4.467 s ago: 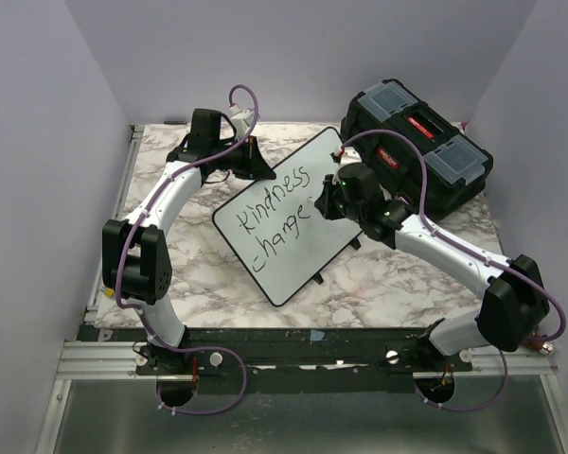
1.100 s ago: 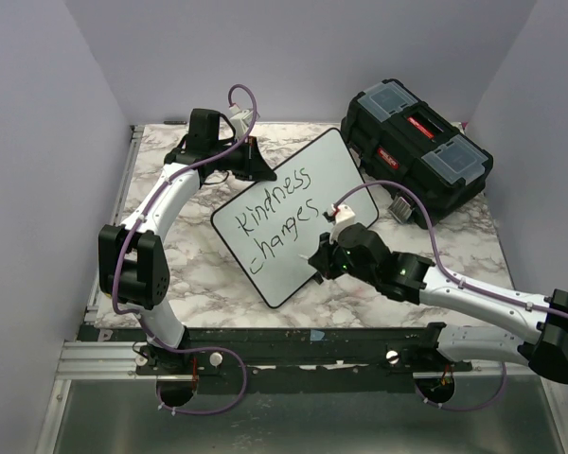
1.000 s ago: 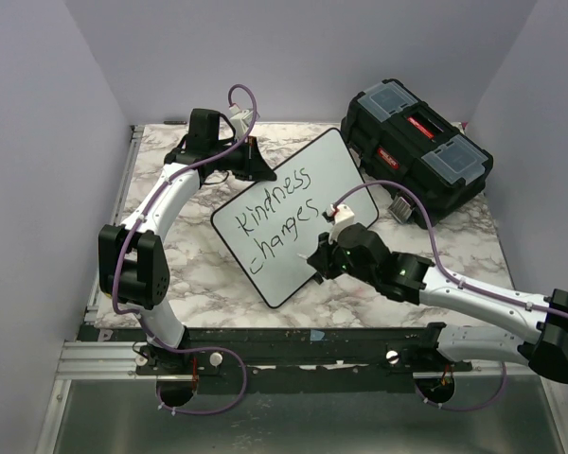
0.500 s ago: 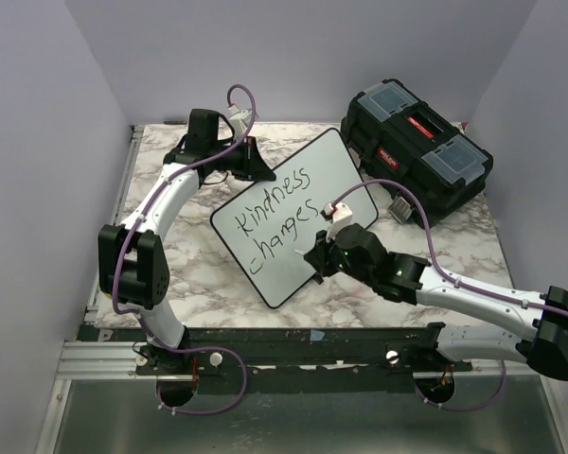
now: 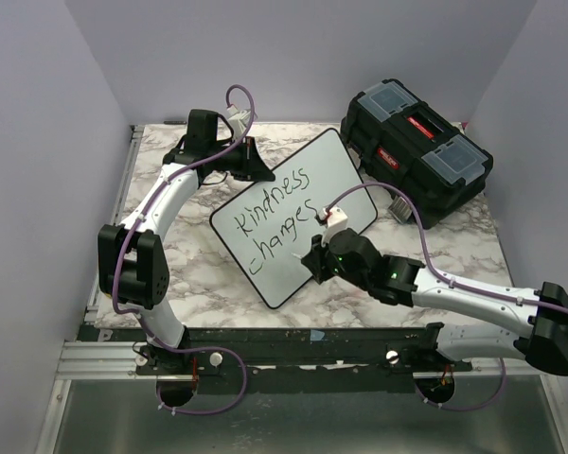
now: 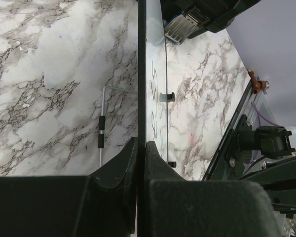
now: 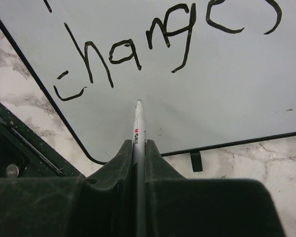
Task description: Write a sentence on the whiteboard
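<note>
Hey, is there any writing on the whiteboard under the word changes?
No, the right wrist view shows the whiteboard bare between the word changes and its near frame, with only the marker tip over that space.

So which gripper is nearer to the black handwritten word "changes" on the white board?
Right. The right gripper holds a thin white marker just below the word "changes"; the left gripper clamps the whiteboard's far edge.

The whiteboard (image 5: 329,175) sits midway on the table (image 5: 197,276), the toolbox (image 5: 417,144) behind it to the right.
</note>
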{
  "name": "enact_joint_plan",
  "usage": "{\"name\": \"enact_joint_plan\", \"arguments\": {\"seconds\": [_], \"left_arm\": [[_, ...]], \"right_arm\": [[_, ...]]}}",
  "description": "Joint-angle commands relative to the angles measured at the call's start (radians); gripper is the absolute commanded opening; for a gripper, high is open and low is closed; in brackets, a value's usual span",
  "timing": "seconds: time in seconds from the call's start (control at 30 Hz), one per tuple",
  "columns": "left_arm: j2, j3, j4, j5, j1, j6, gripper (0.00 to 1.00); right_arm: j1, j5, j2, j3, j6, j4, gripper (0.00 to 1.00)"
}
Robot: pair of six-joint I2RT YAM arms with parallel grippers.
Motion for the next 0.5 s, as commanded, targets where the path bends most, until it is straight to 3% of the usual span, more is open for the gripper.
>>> {"name": "enact_joint_plan", "arguments": {"seconds": [0.0, 0.47], "left_arm": [[-0.010, -0.004, 0.049, 0.022, 0.004, 0.045, 0.00], [-0.007, -0.001, 0.053, 0.030, 0.004, 0.038, 0.00]], "right_arm": [[0.013, 0.045, 0.014, 0.005, 0.007, 0.030, 0.01], [0.035, 0.057, 0.071, 0.029, 0.003, 0.055, 0.01]]}}
